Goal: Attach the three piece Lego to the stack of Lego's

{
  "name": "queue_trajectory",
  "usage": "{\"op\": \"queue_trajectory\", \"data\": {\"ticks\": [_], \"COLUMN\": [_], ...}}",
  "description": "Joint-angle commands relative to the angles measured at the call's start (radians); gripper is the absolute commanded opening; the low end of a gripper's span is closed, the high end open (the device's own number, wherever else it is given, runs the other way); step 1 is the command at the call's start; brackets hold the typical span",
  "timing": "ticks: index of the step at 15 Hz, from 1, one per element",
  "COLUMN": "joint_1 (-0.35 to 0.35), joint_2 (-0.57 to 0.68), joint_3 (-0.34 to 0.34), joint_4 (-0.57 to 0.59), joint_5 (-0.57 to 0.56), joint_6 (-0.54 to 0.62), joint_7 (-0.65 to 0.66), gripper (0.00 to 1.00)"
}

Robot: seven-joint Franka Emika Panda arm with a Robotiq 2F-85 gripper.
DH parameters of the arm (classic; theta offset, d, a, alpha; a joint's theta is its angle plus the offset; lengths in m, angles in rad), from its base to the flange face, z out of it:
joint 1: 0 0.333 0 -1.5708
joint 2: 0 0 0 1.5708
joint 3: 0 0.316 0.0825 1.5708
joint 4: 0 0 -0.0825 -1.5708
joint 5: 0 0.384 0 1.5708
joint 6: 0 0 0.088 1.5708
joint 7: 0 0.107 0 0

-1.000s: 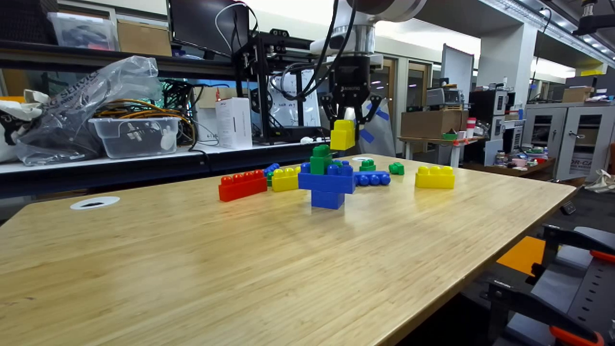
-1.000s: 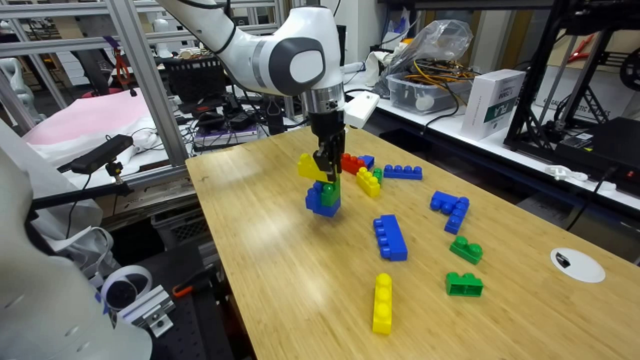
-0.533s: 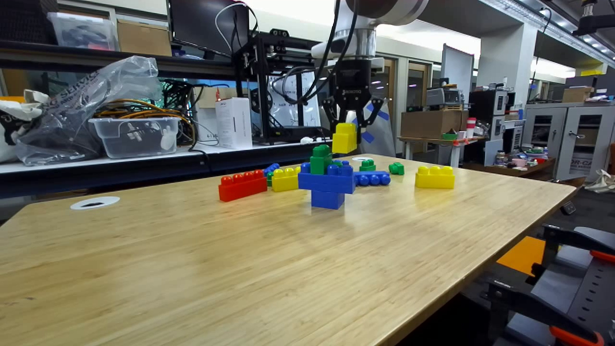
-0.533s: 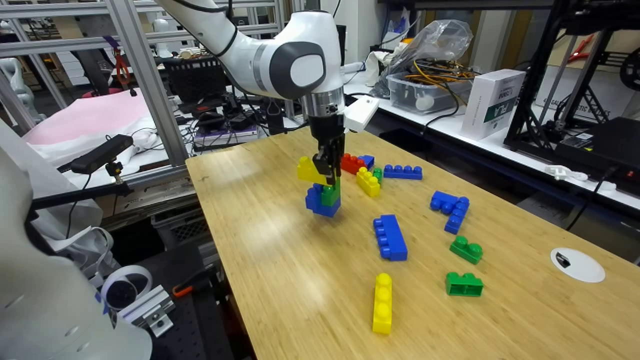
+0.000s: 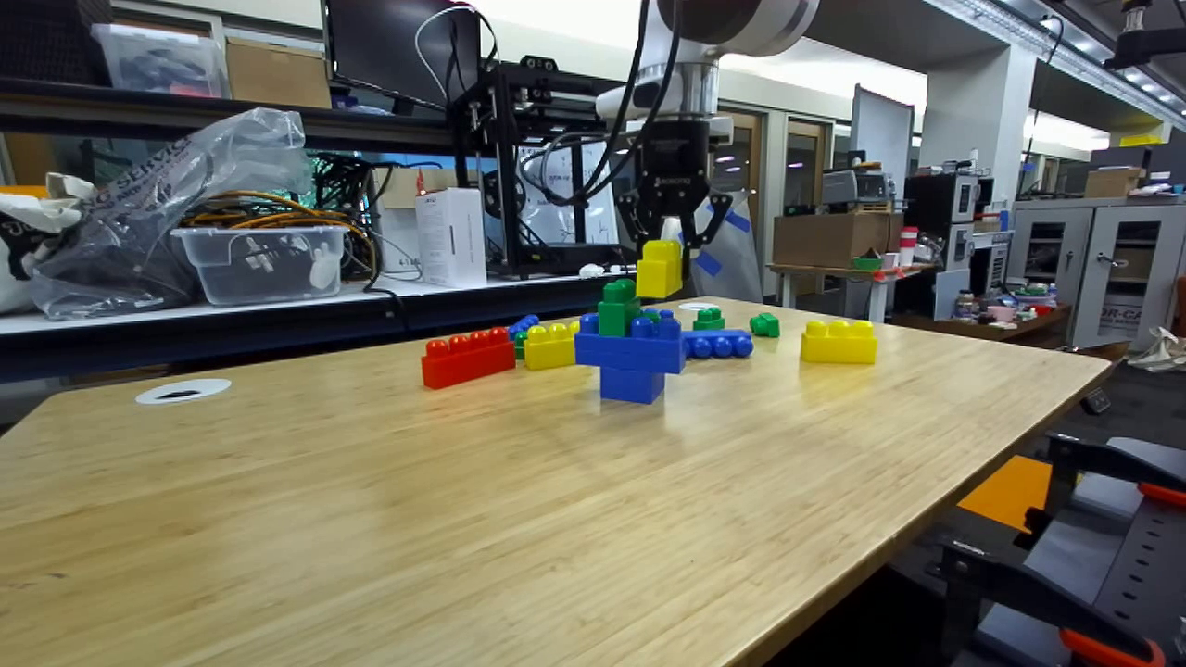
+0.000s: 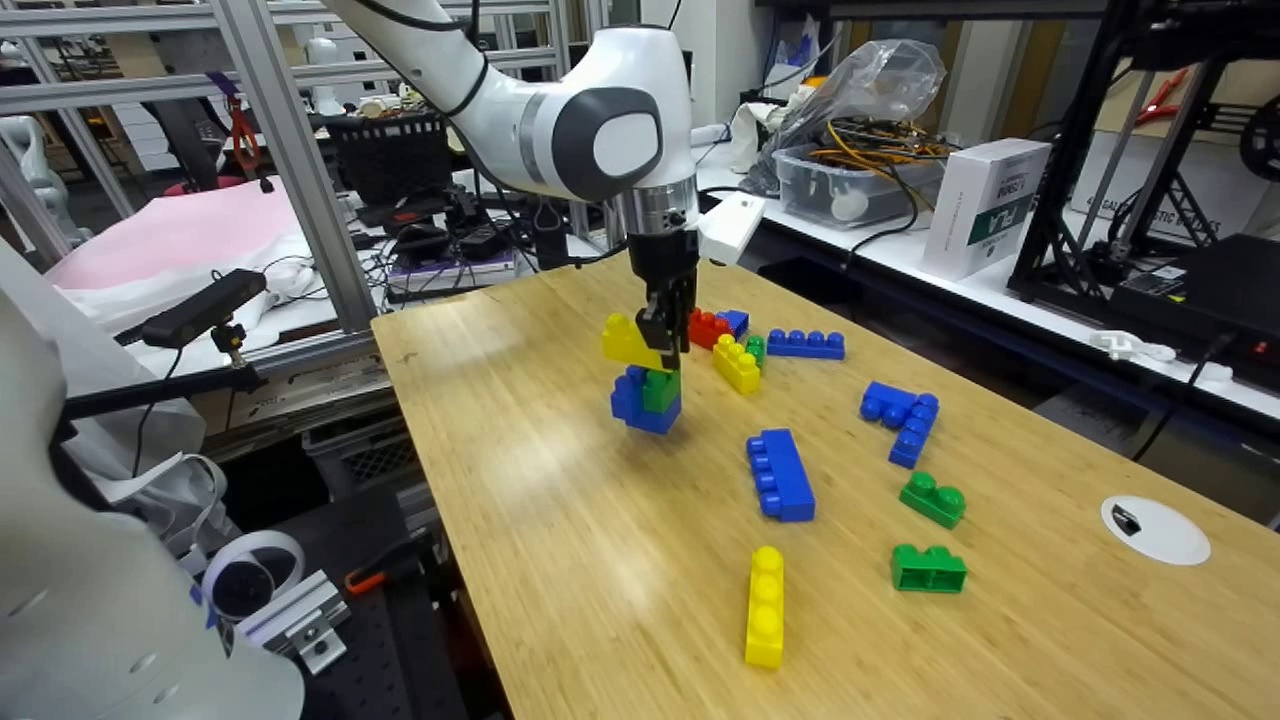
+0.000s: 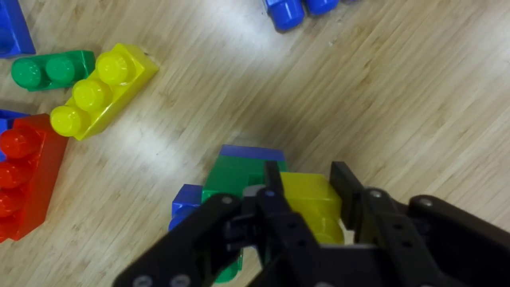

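The three piece Lego (image 5: 659, 270), yellow and stepped, is held in the air by my gripper (image 7: 306, 173). Dark fingers (image 7: 347, 187) flank its end in the wrist view. The stack of Lego's (image 5: 630, 352) stands upright on the table, blue below with a green brick on top. In an exterior view the yellow piece (image 6: 628, 342) overlaps the stack (image 6: 645, 400) from above. In the wrist view the yellow piece lies just right of the stack's green part (image 7: 229, 171), partly covered by my fingers. Whether yellow and green touch cannot be told.
Close to the stack lie a red brick (image 5: 468, 358) and a yellow brick (image 6: 737, 363). A blue brick (image 6: 781, 475), another yellow brick (image 6: 765, 607) and two green bricks (image 6: 928, 570) are spread over the table (image 6: 580, 560). A joined blue pair (image 6: 900, 420) lies near the far edge.
My gripper, still holding the yellow piece, has come down slightly and then shifted a little sideways. The stack and the loose bricks have stayed in place.
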Motion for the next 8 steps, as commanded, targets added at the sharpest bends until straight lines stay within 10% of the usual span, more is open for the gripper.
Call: {"op": "queue_trajectory", "data": {"ticks": [1,8], "joint_1": [-0.013,-0.027], "joint_2": [0.053,0.115], "joint_3": [0.003,0.011], "joint_4": [0.044,0.097], "joint_5": [0.011,0.012], "joint_6": [0.015,0.015], "joint_7": [-0.051,-0.071], "gripper": [0.11,0.11]}}
